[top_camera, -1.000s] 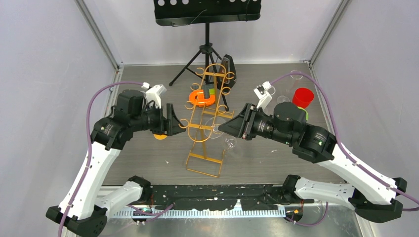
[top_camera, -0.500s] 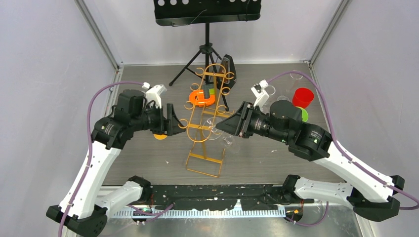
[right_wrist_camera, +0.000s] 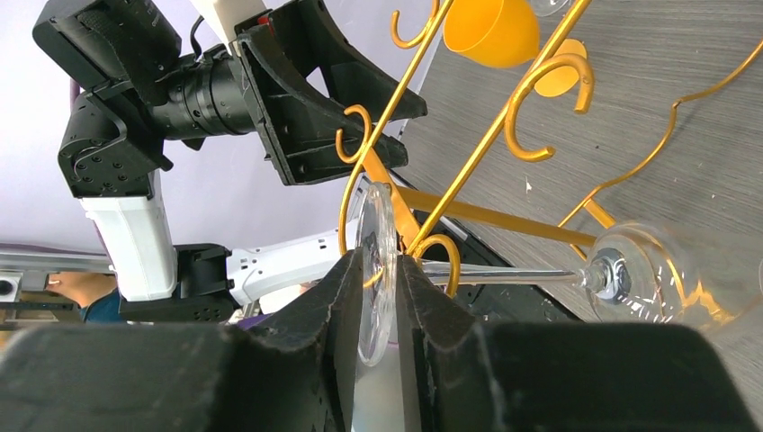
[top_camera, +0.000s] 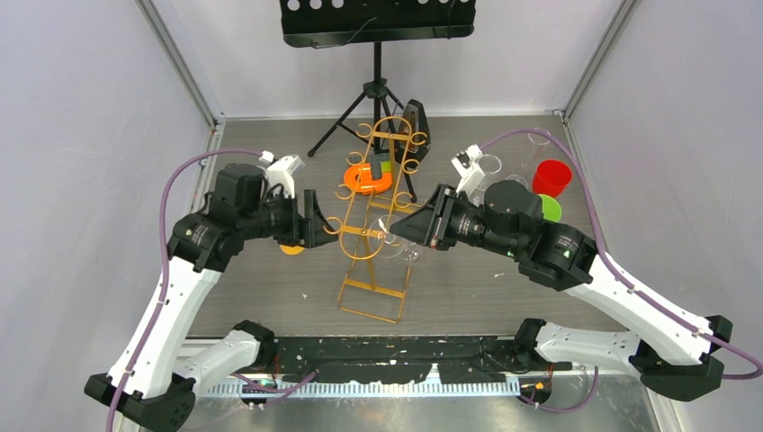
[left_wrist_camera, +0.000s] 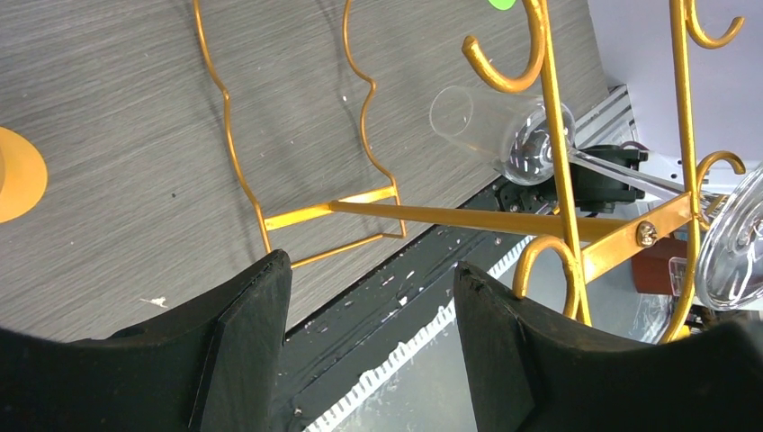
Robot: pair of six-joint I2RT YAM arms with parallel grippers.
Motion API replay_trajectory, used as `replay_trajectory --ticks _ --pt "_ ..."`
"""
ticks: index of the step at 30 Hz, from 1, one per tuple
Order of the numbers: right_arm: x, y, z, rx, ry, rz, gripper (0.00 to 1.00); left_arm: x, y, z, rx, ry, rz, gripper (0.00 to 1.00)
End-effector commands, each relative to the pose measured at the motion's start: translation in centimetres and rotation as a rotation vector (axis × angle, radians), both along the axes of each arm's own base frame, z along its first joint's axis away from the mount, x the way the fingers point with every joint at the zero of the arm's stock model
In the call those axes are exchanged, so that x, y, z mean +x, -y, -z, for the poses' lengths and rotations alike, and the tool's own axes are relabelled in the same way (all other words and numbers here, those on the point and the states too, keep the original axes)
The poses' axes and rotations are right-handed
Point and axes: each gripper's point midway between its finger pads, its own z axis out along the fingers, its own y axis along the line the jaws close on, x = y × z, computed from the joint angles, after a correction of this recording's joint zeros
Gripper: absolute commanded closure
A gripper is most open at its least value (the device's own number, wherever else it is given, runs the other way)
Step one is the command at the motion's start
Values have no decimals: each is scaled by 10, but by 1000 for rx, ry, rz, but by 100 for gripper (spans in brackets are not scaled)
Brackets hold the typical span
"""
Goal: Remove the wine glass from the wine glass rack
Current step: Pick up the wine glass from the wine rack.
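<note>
The right gripper has moved in on the wine glass rack, and its jaws have narrowed around the foot of the wine glass. The glass hangs on the rack with its stem upright. I cannot tell whether they pinch it yet. The left gripper stands wide beside the rack, holding nothing.

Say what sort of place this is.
Probably a robotics lab test cell: plain panel walls box in a table, and unrelated props share it, a music stand and wine glass rack.
</note>
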Motion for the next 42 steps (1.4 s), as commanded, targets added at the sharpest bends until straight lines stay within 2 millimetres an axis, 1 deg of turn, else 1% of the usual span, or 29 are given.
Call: replay_trajectory --ticks 1,3,8,9,13,22,26,29,34,38,42 --pt "-7 -4 -25 91 28 -36 75 3 6 -5 -22 35 27 35" --pt "-8 -4 -23 89 28 -40 79 4 6 -4 -21 33 26 34" --pt "-10 -4 -19 79 21 -52 93 4 6 -5 -23 34 24 34" --pt "-11 -4 -19 79 20 -55 94 4 6 -5 -23 33 25 35" --pt "-11 -2 -21 87 19 -49 94 5 6 -3 -20 31 22 34" --pt "-5 19 -50 177 46 57 94 4 6 -6 -21 42 28 34" --pt "0 27 -55 201 41 112 94 4 6 -10 -26 62 33 33" --pt "2 30 -54 206 35 129 94 4 7 -11 -31 67 35 33" --pt "2 29 -49 207 15 122 94 4 6 -10 -26 65 34 33" --pt "0 30 -47 208 10 115 94 3 3 -11 -18 78 23 32" --pt "-6 36 -44 217 7 107 94 4 -2 -14 -4 90 2 30"
